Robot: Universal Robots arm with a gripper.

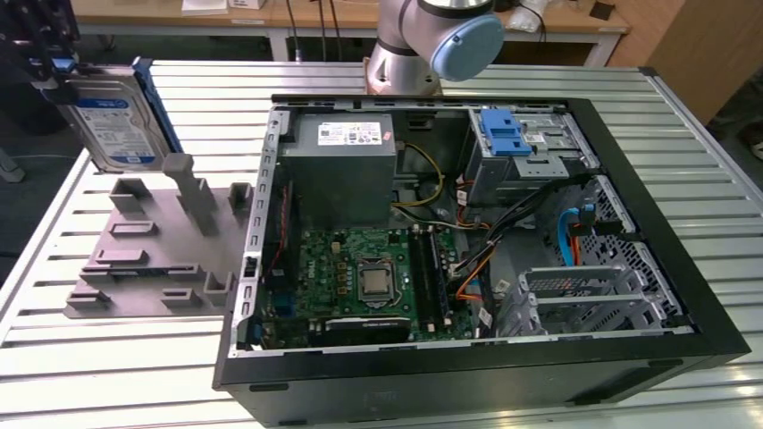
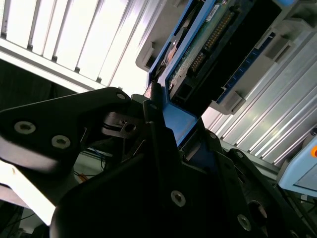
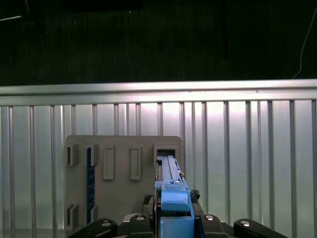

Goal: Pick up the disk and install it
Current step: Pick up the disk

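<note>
I have the disk in my gripper. The jaws are closed tight on the blue frame at its top end. In the second wrist view I can see that blue edge pinched in the gripper, with the disk sticking out past it.

The disk hangs straight down from the gripper, long side up and down, label facing the exterior view. It is up in the air over the grey rack and looks clear of it.

The open computer case sits on the table to the exterior view's right of the disk. The drive bay with the blue latch is in the case's far corner, well apart from the disk.
</note>
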